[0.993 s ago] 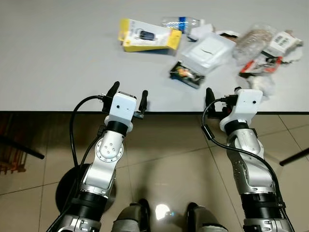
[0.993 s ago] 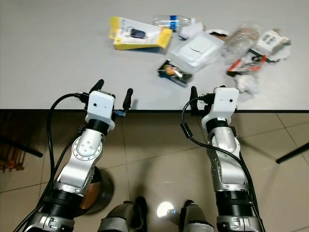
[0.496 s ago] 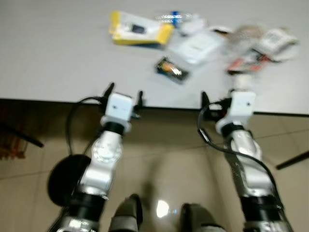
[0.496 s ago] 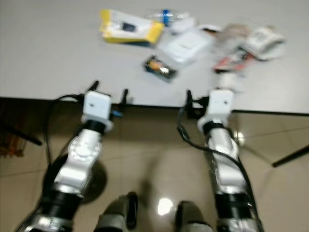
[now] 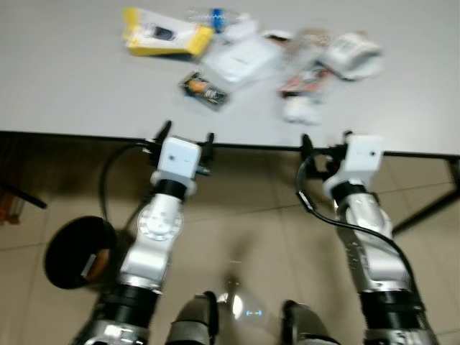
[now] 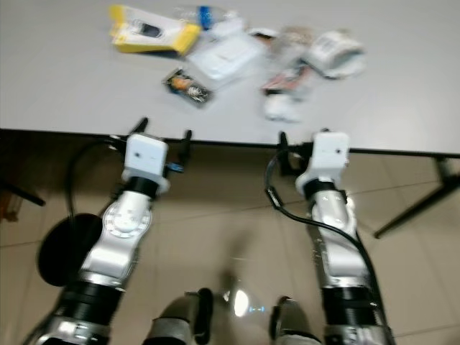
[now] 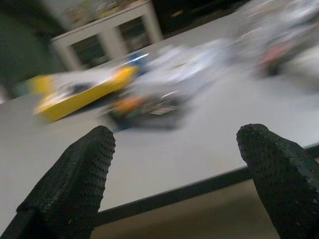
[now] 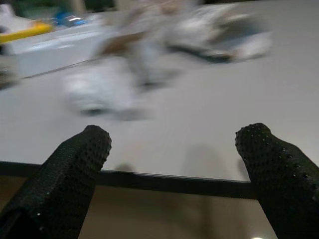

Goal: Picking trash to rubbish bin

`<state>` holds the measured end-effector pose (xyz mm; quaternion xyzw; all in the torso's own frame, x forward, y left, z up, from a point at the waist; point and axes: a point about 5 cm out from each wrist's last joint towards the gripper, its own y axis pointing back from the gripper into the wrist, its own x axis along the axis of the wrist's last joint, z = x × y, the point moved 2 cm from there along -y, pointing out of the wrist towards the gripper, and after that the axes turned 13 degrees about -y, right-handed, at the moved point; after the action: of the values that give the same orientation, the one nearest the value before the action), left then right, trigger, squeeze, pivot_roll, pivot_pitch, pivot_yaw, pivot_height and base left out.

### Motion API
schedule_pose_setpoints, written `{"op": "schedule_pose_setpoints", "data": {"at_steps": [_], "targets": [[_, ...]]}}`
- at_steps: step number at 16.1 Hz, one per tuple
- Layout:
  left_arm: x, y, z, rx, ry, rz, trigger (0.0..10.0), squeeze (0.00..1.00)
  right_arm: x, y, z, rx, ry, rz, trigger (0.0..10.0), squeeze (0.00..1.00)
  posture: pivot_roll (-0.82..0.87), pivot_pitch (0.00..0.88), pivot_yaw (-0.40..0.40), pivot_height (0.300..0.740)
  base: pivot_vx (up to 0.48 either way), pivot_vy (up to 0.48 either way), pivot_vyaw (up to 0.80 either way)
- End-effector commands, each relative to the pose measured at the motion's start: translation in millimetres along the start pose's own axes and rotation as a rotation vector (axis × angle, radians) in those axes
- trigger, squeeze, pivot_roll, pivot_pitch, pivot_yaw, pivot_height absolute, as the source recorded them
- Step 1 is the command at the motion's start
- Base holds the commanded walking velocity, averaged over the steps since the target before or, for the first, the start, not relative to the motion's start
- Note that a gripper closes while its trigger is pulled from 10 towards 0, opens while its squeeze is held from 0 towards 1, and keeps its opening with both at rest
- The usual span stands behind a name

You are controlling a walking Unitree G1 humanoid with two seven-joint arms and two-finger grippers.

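Note:
Trash lies on the grey table (image 5: 86, 93): a yellow package (image 5: 159, 32), a plastic bottle (image 5: 214, 14), a white box (image 5: 241, 61), a small dark packet (image 5: 205, 90), a red wrapper (image 5: 300, 80) and crumpled white paper (image 5: 298, 110). My left gripper (image 5: 188, 135) is open and empty at the table's front edge, short of the dark packet (image 7: 144, 107). My right gripper (image 5: 325, 138) is also open and empty at the edge, facing the crumpled paper (image 8: 99, 89). A black round bin (image 5: 75, 253) stands on the floor by my left arm.
A torn white box with a printed label (image 5: 348, 52) lies at the right end of the pile. A black table leg (image 5: 424, 208) slants down at the right. Tiled floor (image 5: 251, 230) spreads under my arms. The pictures are blurred.
The whole picture has shifted: the trash pile now sits further left and the bin shows more fully, so the camera moved. Both grippers keep the same open pose at the table edge.

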<state>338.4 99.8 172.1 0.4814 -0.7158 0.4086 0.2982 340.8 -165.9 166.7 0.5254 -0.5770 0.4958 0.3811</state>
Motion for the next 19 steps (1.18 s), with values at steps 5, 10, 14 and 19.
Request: {"op": "schedule_pose_setpoints", "data": {"at_steps": [5, 10, 14, 19], "targets": [[-3.3, 0.1, -6.7, 0.026, -0.003, -0.010, 10.0, 0.00, -2.2, 1.8, -2.0, 0.005, -0.008, -0.012, 10.0, 0.00, 0.07, 0.261, 0.088, 0.740, 0.000, 0.000, 0.00], [-4.3, -1.3, -9.7, 0.044, -0.003, -0.017, 10.0, 0.00, -3.4, 2.8, -2.2, 0.012, -0.007, -0.021, 10.0, 0.00, 0.07, 0.265, 0.087, 0.740, 0.000, 0.000, 0.00], [-6.9, -1.3, -11.5, 0.055, -0.011, -0.036, 10.0, 0.00, -4.3, 3.4, -2.0, 0.014, -0.005, -0.029, 10.0, 0.00, 0.07, 0.271, 0.086, 0.740, 0.000, 0.000, 0.00], [-7.0, -2.0, -12.6, 0.060, -0.014, -0.039, 10.0, 0.00, -5.1, 3.3, -3.2, 0.018, -0.006, -0.034, 10.0, 0.00, 0.07, 0.282, 0.085, 0.740, 0.000, 0.000, 0.00]]}}
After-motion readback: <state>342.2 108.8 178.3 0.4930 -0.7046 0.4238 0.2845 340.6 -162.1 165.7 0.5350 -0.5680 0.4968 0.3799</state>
